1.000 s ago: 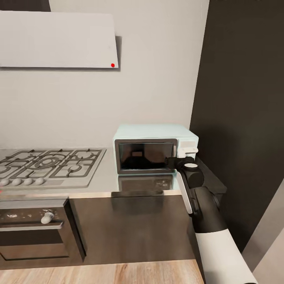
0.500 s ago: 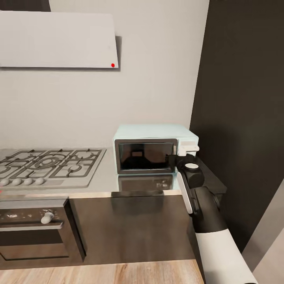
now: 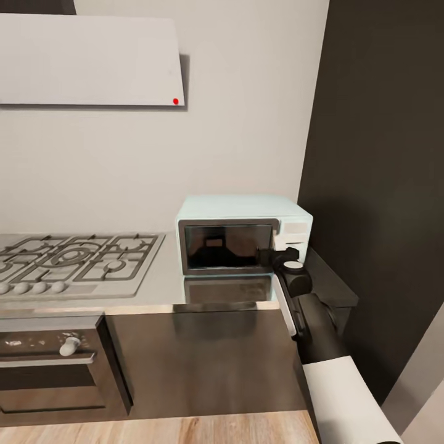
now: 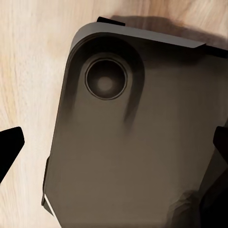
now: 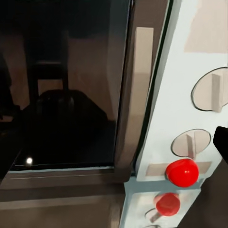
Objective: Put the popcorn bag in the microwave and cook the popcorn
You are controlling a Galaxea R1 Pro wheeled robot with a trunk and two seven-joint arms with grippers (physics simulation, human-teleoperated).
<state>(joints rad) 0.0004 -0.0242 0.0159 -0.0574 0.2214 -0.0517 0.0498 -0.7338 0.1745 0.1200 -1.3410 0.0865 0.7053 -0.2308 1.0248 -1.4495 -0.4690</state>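
Pale grey worktop [image 3: 166,280] ran under the microwave [image 3: 242,233], which stood at its far end against the wall, beside the gas hob [image 3: 74,262]. I had brought the right tool [image 3: 269,256] up to the door's handle edge, by the red button [image 5: 182,172], presumably to work the door; I could not tell whether it was spread or pressed together. That pale blue box had dark glass, a white panel and round knobs

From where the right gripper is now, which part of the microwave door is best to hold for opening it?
Probably the pale vertical handle strip on the door's right edge of the microwave, approached from the front: it stands proud beside the control panel, near the right gripper.
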